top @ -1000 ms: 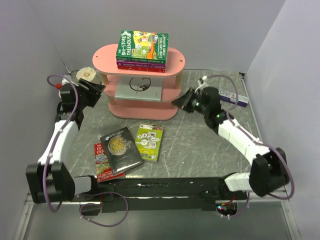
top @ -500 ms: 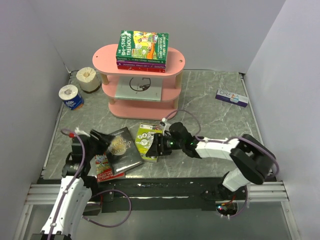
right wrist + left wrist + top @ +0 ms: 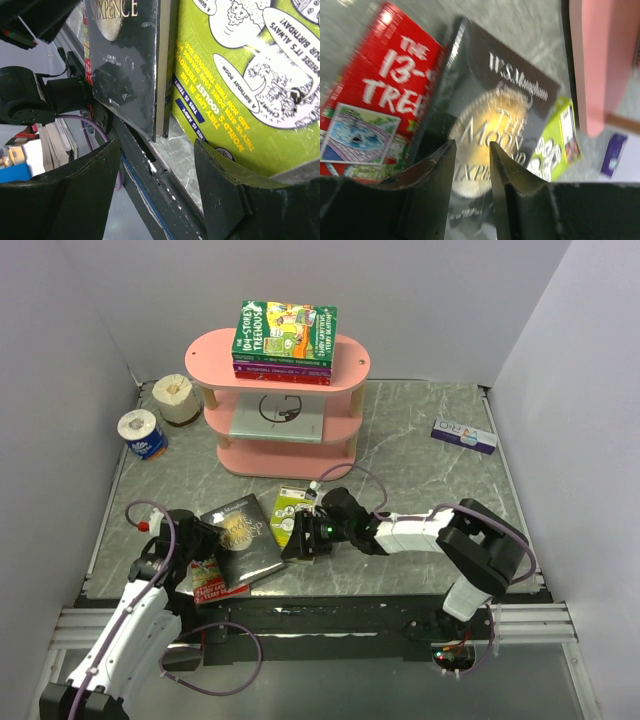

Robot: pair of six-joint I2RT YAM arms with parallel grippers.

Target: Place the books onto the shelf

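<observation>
Left wall (image 3: 50, 390): pale grey, plain, rising along the table's left edge.
Paper rolls: two, upright in the far left corner; one in a blue wrapper (image 3: 140, 432), one bare (image 3: 176, 398), just beside the shelf's left end.
Left gripper (image 3: 200, 538): low over the near left of the table, above the dark book's cover; seen from the wrist (image 3: 472, 150) with fingers a narrow way apart, nothing between them.
Red book (image 3: 208, 575): flat on the table near the front edge, partly under the dark book.
Dark book (image 3: 240, 540): flat, tilted, overlapping the red one.
Shelf (image 3: 290, 462): pink, three oval boards on pale posts, standing at the far middle of the table.
Top-board stack (image 3: 285, 335): several books lying flat, green cartoon cover uppermost.
Grey book (image 3: 278, 415): flat on the middle board, big "G" showing.
Lime-green book (image 3: 292, 510): flat on the table, just right of the dark book, in front of the shelf.
Right gripper (image 3: 300, 540): down at the near ends of the dark and lime-green books; from the wrist (image 3: 157, 145) fingers wide apart, straddling the line where the two covers meet, gripping neither.
Table (image 3: 420, 480): grey marbled surface, bare on the right half.
White-and-blue box (image 3: 464, 434): flat, far right, well apart from the books.
Right wall (image 3: 570, 390): pale grey, plain.
</observation>
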